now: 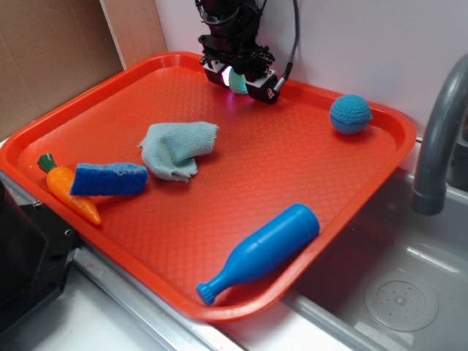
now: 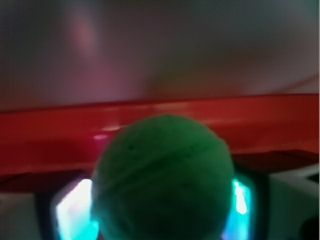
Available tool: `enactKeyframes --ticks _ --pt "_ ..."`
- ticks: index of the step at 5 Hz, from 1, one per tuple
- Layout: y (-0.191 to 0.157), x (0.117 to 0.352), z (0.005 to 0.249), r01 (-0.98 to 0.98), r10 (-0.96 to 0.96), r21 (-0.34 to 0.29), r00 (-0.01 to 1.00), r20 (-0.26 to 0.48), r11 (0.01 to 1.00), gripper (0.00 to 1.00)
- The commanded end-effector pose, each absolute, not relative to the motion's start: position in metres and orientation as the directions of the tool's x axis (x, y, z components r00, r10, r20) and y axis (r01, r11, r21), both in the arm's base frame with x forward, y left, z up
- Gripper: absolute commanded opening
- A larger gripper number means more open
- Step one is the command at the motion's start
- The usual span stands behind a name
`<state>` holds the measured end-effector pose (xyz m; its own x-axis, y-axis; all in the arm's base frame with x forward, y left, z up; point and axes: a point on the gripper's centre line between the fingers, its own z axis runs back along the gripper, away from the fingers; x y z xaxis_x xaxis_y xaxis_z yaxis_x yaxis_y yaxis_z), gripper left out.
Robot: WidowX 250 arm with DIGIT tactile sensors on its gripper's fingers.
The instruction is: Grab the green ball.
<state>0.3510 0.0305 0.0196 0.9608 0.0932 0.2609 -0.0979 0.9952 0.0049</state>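
The green ball (image 1: 238,82) sits between my gripper's two fingers at the far edge of the red tray (image 1: 307,183). In the wrist view the green ball (image 2: 162,180) fills the lower middle, blurred, with a lit finger pad on each side touching it. My gripper (image 1: 240,80) is closing on the ball, low over the tray near its back rim. Whether the ball rests on the tray or is lifted I cannot tell.
A blue crocheted ball (image 1: 349,114) lies at the tray's far right. A grey-green cloth (image 1: 178,148) lies mid-tray. A blue sponge (image 1: 110,179) and a toy carrot (image 1: 69,190) lie at left, a blue bottle (image 1: 263,251) at front. A sink and grey faucet (image 1: 439,139) are right.
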Motion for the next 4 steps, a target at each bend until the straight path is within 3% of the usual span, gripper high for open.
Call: enactKeyframes --ticks 1,2,3,4 --pt "0.033 0.29 0.137 -0.358 0.344 0.033 0.915 0.21 0.933 0.0" --pt "0.055 0.258 0.168 -0.552 0.55 -0.006 0.83 0.09 0.834 0.0" --pt "0.077 0.233 0.176 -0.738 0.736 0.06 0.674 0.056 0.672 0.0" --pt "0.086 0.208 0.173 -0.879 0.875 0.112 0.473 0.1 0.463 0.0"
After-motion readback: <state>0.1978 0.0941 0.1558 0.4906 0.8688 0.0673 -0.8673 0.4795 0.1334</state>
